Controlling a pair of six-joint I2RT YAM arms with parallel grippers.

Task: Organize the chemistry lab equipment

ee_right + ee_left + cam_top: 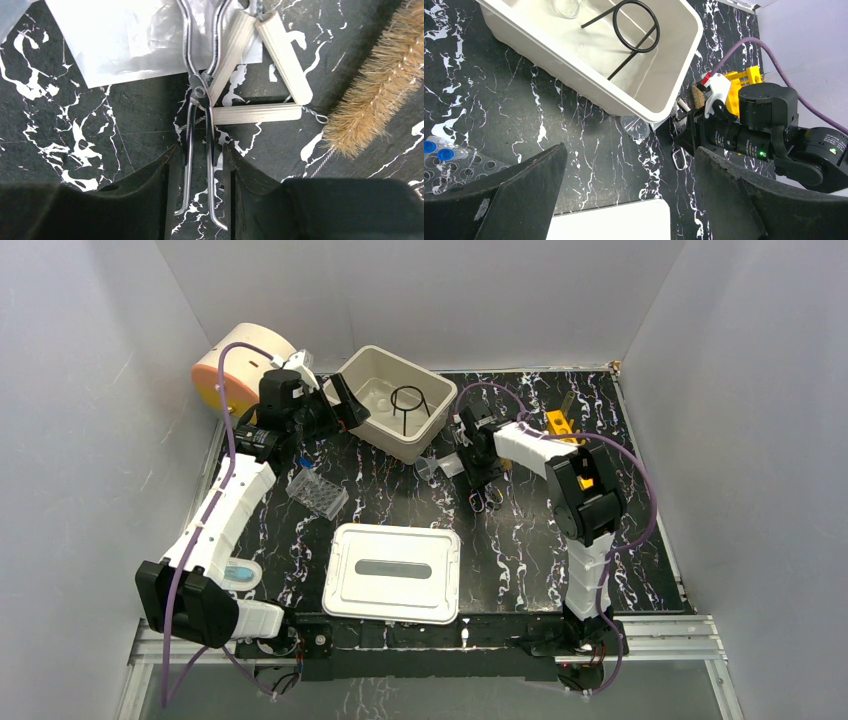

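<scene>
Metal tongs lie flat on the black marble table, their handles running between the fingers of my right gripper. The jaws stand narrowly either side of the handles, with a thin gap showing on each side. The tongs' pivot rests on a clay triangle, and a tan-bristled brush lies to the right. My left gripper hangs wide open and holds nothing, near the cream bin. The bin holds the black wire ring stand and a clear beaker. Blue-capped vials sit in a clear rack.
A white lid lies at the front centre. The big cream cylinder stands at the back left behind the left arm. A yellow block sits behind the right arm. A clear cup lies by the bin's corner.
</scene>
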